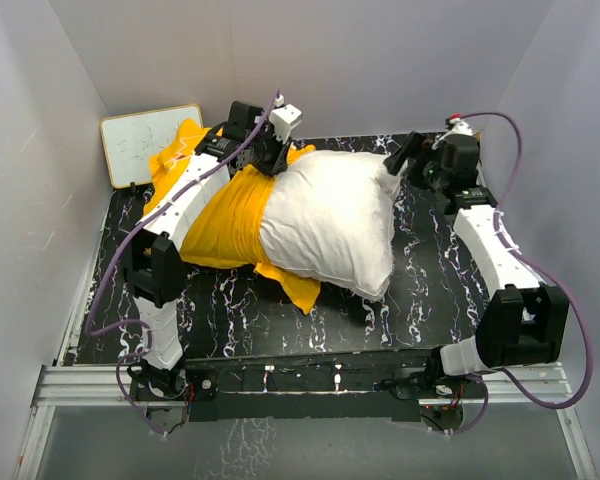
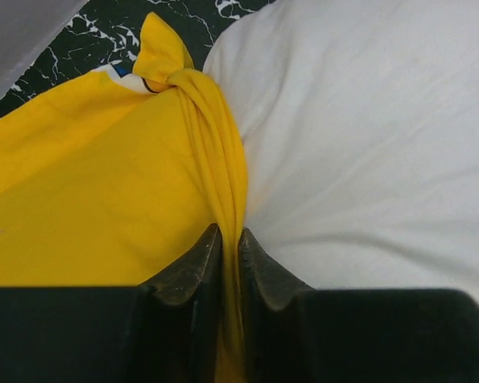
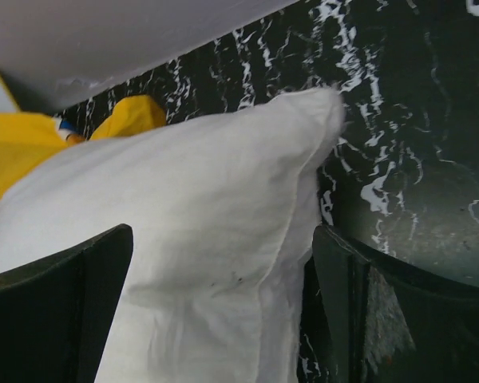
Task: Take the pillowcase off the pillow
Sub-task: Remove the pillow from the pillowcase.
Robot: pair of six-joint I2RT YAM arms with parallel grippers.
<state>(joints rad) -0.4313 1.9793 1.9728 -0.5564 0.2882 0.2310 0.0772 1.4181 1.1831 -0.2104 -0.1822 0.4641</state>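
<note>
Pinching with the left gripper point(image 2: 230, 236) on a roped-up fold of the pillowcase point(image 2: 88, 199), jaws clamped tight on the yellow cloth right where it meets the pillow point(image 2: 359, 144). Lying mid-table point(image 1: 280, 320), with the right two-thirds of the pillow showing bare white and the case bunched over the left end, one yellow flap spilling out on the near side. Reaching in with the left arm from the near left, elbow raised, wrist angled down over the far left part of the pillow. Hovering with the right gripper point(image 3: 223, 239) at the far right corner of the pillow, fingers spread wide either side of it and gripping nothing; not telling from here whether touching the fabric. Extending the right arm along the right side of the table toward the far edge. Expecting thin, light, floppy behaviour from the case, probably stretching and slipping before letting go, so favouring a gathered bunch over a single layer. Treating the pillow as soft, bulky and light, likely dragging along with the case unless anchored. Rating the bare far right corner as the best anchor point, squeezing through the stuffing near the seam.
</note>
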